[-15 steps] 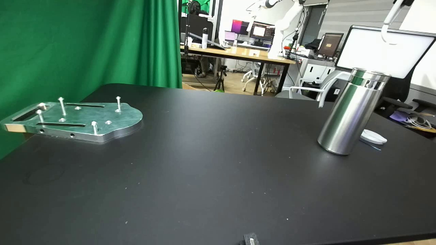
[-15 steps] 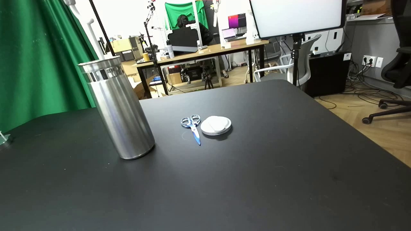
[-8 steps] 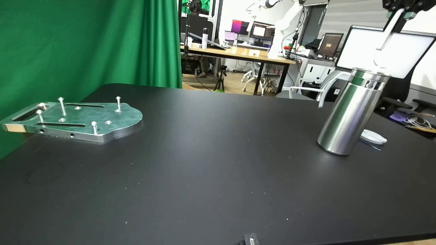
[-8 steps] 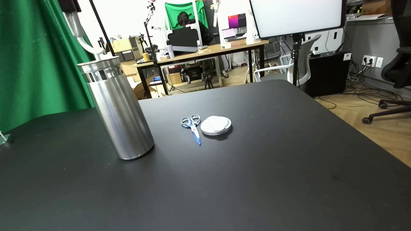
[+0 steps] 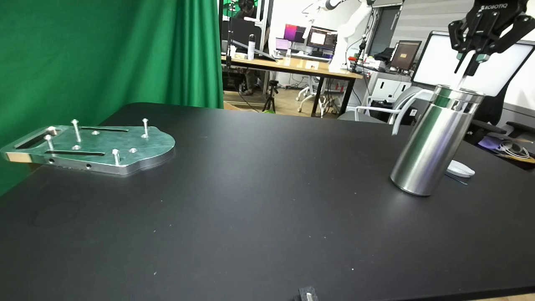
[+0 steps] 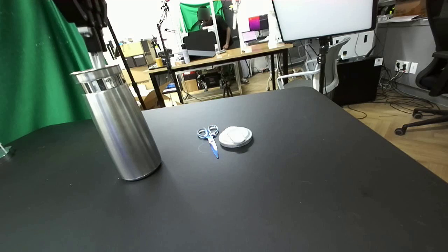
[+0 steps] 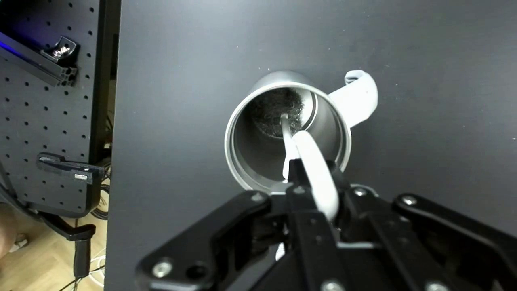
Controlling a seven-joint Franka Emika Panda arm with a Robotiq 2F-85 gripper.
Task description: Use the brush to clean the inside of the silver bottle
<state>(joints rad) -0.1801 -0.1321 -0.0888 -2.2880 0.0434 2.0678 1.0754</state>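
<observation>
Around me on the worktop (image 6: 280,196): scissors (image 6: 211,141) and a white disc (image 5: 461,169), side by side, near the silver bottle (image 5: 435,144); a pegged green plate (image 5: 104,144) well apart. Bottle stands on its base, hiding part of the disc in an exterior view. My gripper (image 5: 465,67) pinches the brush (image 7: 316,169) close over the rim; brush runs down inside, lower end dark and unclear. Against half a second ago: I sit lower, brush deeper in, bottle slightly shifted.

The claw (image 5: 463,72) is black, with angular jointed links (image 7: 220,232), silver screw heads (image 7: 162,268), and white ROBOTIQ lettering (image 5: 494,7) across its upper body.
</observation>
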